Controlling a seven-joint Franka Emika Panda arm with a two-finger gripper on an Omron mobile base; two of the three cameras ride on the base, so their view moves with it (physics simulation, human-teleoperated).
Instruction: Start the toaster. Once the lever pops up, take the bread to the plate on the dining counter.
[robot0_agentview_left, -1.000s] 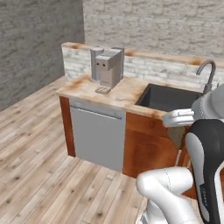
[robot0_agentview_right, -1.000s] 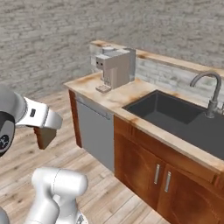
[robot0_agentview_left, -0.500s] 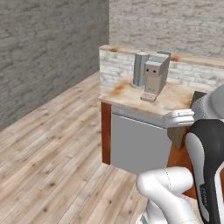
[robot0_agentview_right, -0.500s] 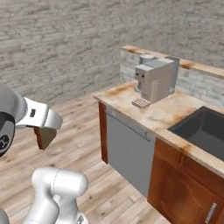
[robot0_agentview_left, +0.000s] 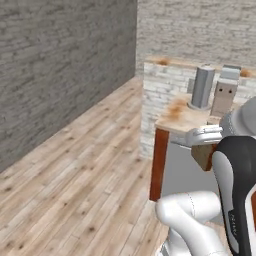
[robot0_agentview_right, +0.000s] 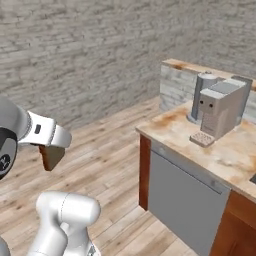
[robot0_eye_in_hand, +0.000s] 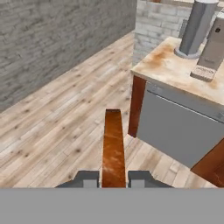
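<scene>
With the claw (robot0_eye_in_hand: 113, 178) clamped on the bread (robot0_eye_in_hand: 113, 146), held edge-on over the wood floor (robot0_eye_in_hand: 57, 109), we keep it level and steady while carrying it toward the plate.

There was one slice of bread (robot0_eye_in_hand: 113, 148), one coffee machine (robot0_agentview_right: 220, 111), one dishwasher (robot0_agentview_right: 187, 197) and one counter (robot0_agentview_right: 170, 127).

The bread (robot0_eye_in_hand: 113, 148) is a thin tan-brown slice with a darker rusty crust, seen edge-on in the hand view, hanging down between the two dark fingers (robot0_eye_in_hand: 87, 179) that clamp its upper end. From the right base view it (robot0_agentview_right: 51, 156) hangs below the hand, probably tilted, above the wooden floor.
</scene>
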